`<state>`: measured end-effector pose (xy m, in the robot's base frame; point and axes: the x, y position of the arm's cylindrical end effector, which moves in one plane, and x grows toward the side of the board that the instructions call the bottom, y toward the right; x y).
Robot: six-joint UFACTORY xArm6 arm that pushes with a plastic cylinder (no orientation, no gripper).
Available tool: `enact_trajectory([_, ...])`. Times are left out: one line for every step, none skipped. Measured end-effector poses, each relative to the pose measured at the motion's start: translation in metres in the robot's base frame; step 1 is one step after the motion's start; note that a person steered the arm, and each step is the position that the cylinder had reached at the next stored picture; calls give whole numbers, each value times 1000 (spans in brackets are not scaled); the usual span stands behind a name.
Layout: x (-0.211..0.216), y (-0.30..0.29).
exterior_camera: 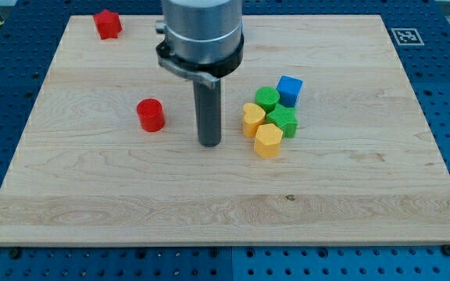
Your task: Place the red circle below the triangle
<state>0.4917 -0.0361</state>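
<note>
The red circle [151,115] is a short red cylinder standing on the wooden board [92,195], left of centre. My tip [209,144] rests on the board to the circle's right, about a block's width away and a little lower in the view. Right of my tip is a tight cluster: a blue block [290,90], two green blocks [267,98] [283,121], a yellow heart [252,119] and a yellow block [269,141]. I cannot make out a triangle shape among them.
A red star-like block [108,24] sits near the board's top left corner. A small black-and-white marker [406,36] lies off the board's top right corner. Blue perforated table surrounds the board.
</note>
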Motion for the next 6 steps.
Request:
enact_trajectory([15, -64])
enact_trajectory([-10, -118])
enact_trajectory([-21, -92])
enact_trajectory([-27, -91])
enact_trajectory([-28, -93])
enact_trajectory([-35, -94])
